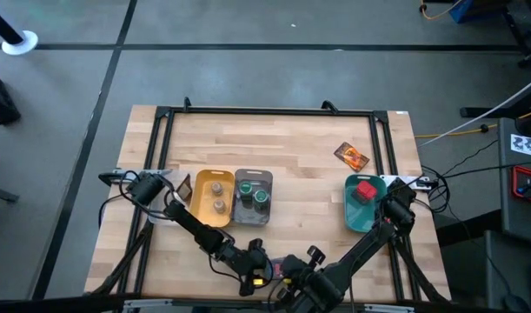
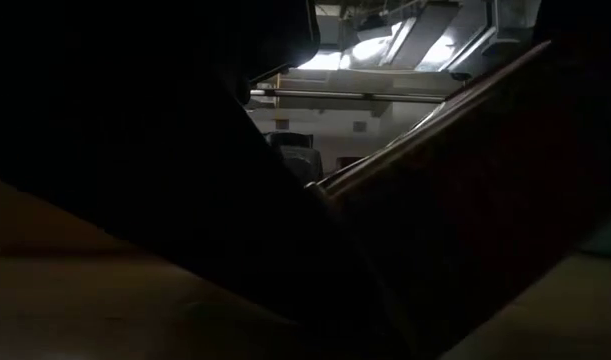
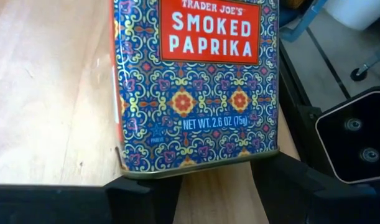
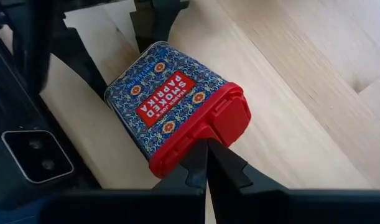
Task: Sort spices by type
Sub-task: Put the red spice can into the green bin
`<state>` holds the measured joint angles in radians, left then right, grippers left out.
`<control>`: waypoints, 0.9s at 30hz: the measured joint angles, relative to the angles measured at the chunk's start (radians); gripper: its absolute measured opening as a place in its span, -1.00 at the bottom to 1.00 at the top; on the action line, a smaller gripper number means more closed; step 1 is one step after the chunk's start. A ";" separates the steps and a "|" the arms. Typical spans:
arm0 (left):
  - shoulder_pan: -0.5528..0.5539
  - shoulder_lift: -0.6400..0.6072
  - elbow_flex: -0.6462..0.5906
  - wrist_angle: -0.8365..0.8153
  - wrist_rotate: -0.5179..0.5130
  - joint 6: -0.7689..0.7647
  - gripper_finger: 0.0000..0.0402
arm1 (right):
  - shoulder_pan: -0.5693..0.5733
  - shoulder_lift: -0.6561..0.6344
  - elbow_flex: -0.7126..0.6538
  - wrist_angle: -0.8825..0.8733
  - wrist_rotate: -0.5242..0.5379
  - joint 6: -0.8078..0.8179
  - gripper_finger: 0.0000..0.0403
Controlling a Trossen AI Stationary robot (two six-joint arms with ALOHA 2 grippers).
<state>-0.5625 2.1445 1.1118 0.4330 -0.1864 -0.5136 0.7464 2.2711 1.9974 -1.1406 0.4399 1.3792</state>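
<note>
A red-lidded, blue-patterned smoked paprika box (image 4: pixel 171 102) lies label up near the table's near edge, between my two grippers. My left gripper (image 3: pixel 214 183) is part open at its bottom end. My right gripper (image 4: pixel 207 163) is shut, with its fingertips at the rim of the box's red lid (image 4: pixel 230 118). Two tan-grey jars stand in the yellow tray (image 1: pixel 202 209). Two green-lidded jars stand in the grey tray (image 1: pixel 239 204). Another red box (image 1: pixel 365 190) lies in the teal tray (image 1: pixel 354 217). One packet (image 1: pixel 352 156) lies on the table at the far right. My left gripper has its two fingers at the box's bottom end (image 3: pixel 130 167), closer together than the box is wide. The fingers come slanting down along the box, whose lid end points away from them. Whether the box rests on the table I cannot tell. My right gripper's shut fingertips (image 4: pixel 199 163) stand against the lid's rim; whether they touch it I cannot tell.
A brown packet (image 1: pixel 183 187) lies just left of the yellow tray. A black frame (image 1: pixel 165 139) runs round the wooden table. Both arms cross low at the near edge and black out most of the low view.
</note>
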 joint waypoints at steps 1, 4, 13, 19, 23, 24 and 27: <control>0.000 0.000 0.000 -0.001 0.003 -0.001 -0.10 | 0.000 0.000 0.000 0.004 0.008 0.000 -0.95; 0.000 0.000 0.000 -0.004 0.025 -0.005 -0.10 | 0.001 0.000 0.000 0.014 0.024 0.000 -0.95; 0.003 -0.004 0.001 -0.041 0.094 -0.037 -0.10 | 0.001 0.000 0.000 0.023 0.037 0.001 -0.95; 0.002 -0.009 0.002 -0.054 0.119 -0.055 -0.10 | 0.000 0.001 0.000 0.026 0.038 0.002 -0.95; 0.001 -0.048 0.001 -0.118 0.131 -0.027 -0.10 | 0.000 0.004 0.000 0.049 0.041 0.002 -0.95; 0.001 -0.061 -0.001 -0.142 0.128 -0.017 -0.10 | -0.002 0.004 0.000 0.056 0.048 0.002 -0.95; 0.000 -0.089 -0.002 -0.200 0.119 0.008 -0.10 | -0.005 0.005 -0.001 0.075 0.073 -0.009 -0.95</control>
<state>-0.5625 2.0556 1.1100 0.2327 -0.0679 -0.5055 0.7418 2.2765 1.9961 -1.0653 0.5128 1.3706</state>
